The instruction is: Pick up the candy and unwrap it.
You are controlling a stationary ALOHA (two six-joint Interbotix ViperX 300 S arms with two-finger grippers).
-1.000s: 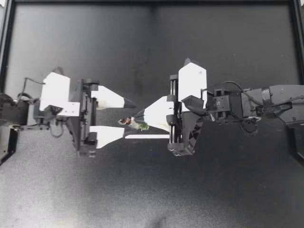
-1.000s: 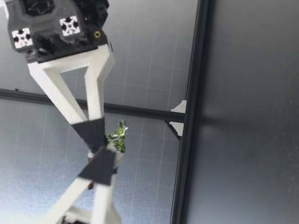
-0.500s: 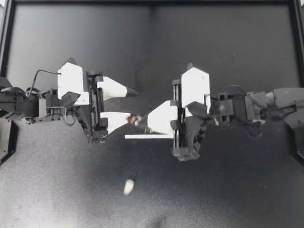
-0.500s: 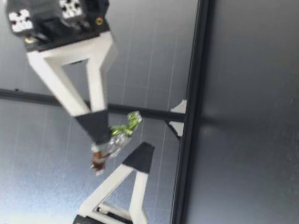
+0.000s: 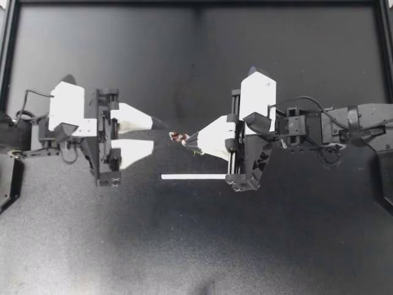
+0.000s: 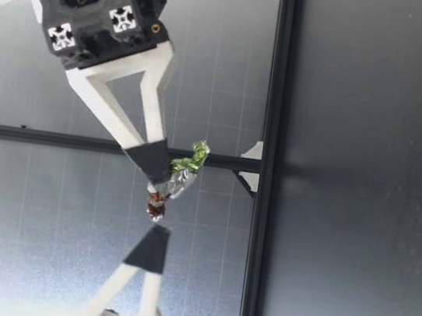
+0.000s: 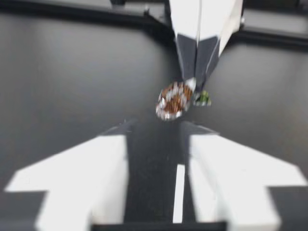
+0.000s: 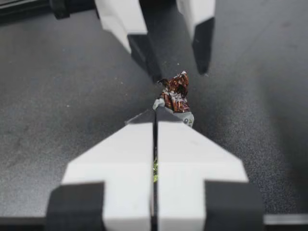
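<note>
The table (image 5: 196, 61) is a matte black sheet inside a black frame (image 5: 196, 3), with a thin white strip (image 5: 193, 177) lying on it at 6 o'clock from the middle. In the top view, my left gripper (image 5: 159, 134) comes in from 9 o'clock with its fingers spread and nothing between them. My right gripper (image 5: 189, 141) comes in from 3 o'clock with its fingers pressed together on the candy (image 5: 180, 137), which sits in the gap between the two grippers, touching only the right one. The low view adds height and the room. The candy (image 6: 159, 202) hangs well above the table, a green tuft of wrapper (image 6: 191, 158) trails under my right gripper (image 6: 157, 178), and my left gripper (image 6: 154, 236) is just apart from it, against a pale grey backdrop (image 6: 223, 73) crossed by a dark upright bar (image 6: 56, 139). The left wrist view shows the candy (image 7: 173, 98) as a brown lump with silver foil, just ahead of the parted fingers (image 7: 120, 139). The right wrist view shows its crinkled brown end (image 8: 175, 94) poking past the pinched tips.
</note>
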